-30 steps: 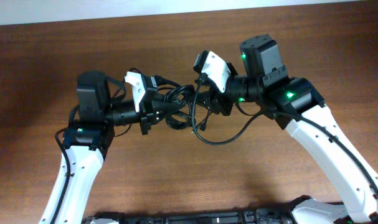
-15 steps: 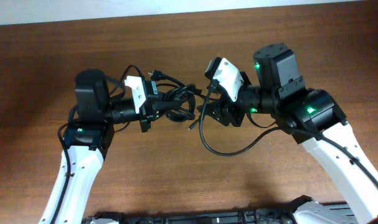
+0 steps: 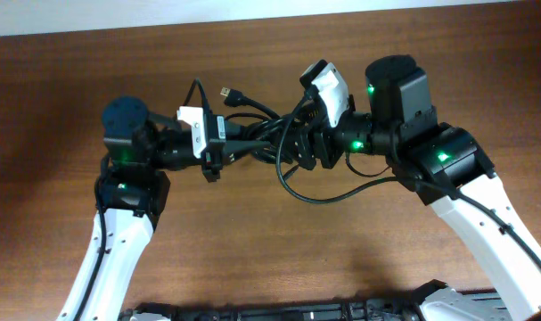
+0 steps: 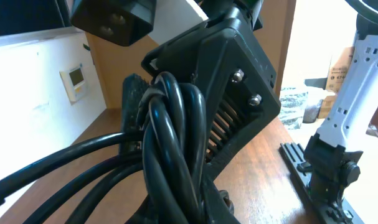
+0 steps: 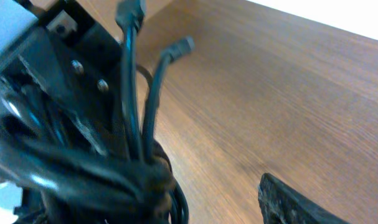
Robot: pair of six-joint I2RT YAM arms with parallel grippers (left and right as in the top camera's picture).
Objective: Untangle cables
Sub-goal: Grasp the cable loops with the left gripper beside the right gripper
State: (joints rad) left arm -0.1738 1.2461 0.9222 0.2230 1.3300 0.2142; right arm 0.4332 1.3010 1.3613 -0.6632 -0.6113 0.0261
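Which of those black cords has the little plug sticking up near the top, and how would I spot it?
Start at the wooden table and find the knot of cables strung between the left hand and right hand. One plug pokes out above the bundle toward the table's far edge; its tip looks yellowish, unlike the black loops.

Cables (image 5: 101,168) blurred, both grippers visible

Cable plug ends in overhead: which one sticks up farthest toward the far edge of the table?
The plug with the pale metallic tip, above the left pincer. Its neighbour, just to its left, is the left gripper's own black cord curving back down to the arm.
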